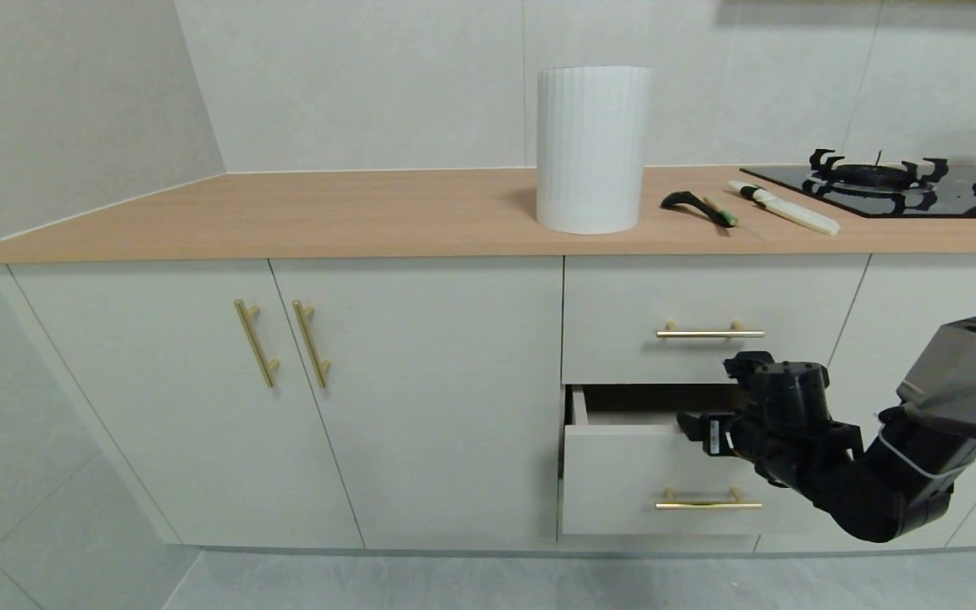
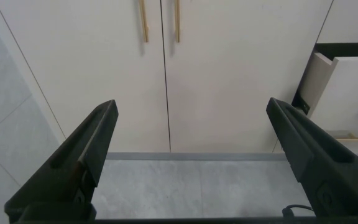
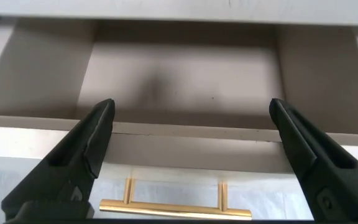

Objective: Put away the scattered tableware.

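— While the right tool (image 1: 700, 426) hangs low before the open lower drawer (image 1: 615, 474), fingers spread wide with nothing between them, which way does the tableware lie from it?

— Up, and a little to the right. From the right wrist the drawer's bare inside lies just beyond the spread fingers, with the drawer handle (image 3: 176, 208) beneath. The tableware is on the worktop (image 1: 327, 216), above the shut upper drawer (image 1: 708, 313).

— And the left tool (image 2: 191, 106)?

— Spread too and empty, low over the floor, facing the double cabinet doors (image 2: 166, 74), with the open drawer off to one side. I judge the right arm clearly the nearer.

— What waits up there?

— Two pieces, near each other but apart: a black spoon (image 1: 695, 206) and, just to its right, a white knife (image 1: 783, 207). Both lie flat and slanted. Each long axis runs from far-left to near-right, so the near ends point toward the worktop's front edge.

— So the coming move?

— My guess is that the right tool must rise above that edge and turn its fingers across the slant. The spoon would come first, since it sits more directly over the drawer. A white ribbed canister (image 1: 593, 148) stands to the left, and the hob (image 1: 895, 186) lies just beyond the knife's far end.
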Controlling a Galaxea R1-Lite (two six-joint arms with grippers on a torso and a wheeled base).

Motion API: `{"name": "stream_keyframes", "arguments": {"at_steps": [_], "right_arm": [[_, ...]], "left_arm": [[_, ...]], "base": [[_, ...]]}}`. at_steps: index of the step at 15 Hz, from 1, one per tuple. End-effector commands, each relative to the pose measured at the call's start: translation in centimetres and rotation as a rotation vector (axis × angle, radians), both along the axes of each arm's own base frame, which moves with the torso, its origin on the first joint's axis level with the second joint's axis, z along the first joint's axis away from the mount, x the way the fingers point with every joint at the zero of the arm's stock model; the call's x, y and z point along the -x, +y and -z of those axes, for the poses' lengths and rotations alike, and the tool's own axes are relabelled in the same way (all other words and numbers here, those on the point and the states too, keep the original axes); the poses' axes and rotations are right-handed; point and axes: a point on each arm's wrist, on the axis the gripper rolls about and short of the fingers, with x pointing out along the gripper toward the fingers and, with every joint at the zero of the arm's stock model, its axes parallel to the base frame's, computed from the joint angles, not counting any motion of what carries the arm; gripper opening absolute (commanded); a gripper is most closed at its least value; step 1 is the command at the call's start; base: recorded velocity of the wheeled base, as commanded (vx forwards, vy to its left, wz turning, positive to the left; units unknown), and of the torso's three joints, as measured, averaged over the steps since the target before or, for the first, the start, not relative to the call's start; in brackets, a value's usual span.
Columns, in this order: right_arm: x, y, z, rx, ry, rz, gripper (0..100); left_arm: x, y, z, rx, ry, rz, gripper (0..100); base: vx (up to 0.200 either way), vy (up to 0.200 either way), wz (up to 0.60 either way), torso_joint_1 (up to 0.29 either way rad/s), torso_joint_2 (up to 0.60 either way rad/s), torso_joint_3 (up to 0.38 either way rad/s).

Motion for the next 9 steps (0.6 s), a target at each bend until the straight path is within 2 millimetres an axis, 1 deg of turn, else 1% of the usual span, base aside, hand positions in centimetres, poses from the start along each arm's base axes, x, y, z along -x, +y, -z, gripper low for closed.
{"name": "stream_keyframes", "arguments": {"at_steps": [1,5,9], "right_arm": [[0.5,-0.1,-0.8,-0.003,0.001,-0.004,100],[1.2,-0.1,-1.2,0.008,0.041,-0.015,100],[2.3,-0.2,-1.5,0.005,0.11,-0.063,100]], "left_arm": [[0.0,0.0,0.0,-0.001,0.0,0.0,100],[0.0,0.0,0.0,-0.001,0.0,0.0,100],[0.0,0.0,0.0,-0.001,0.0,0.0,100]], "base": [[0.0,0.0,0.0,0.0,0.0,0.0],[0.0,0.0,0.0,0.0,0.0,0.0],[0.0,0.0,0.0,0.0,0.0,0.0]]}}
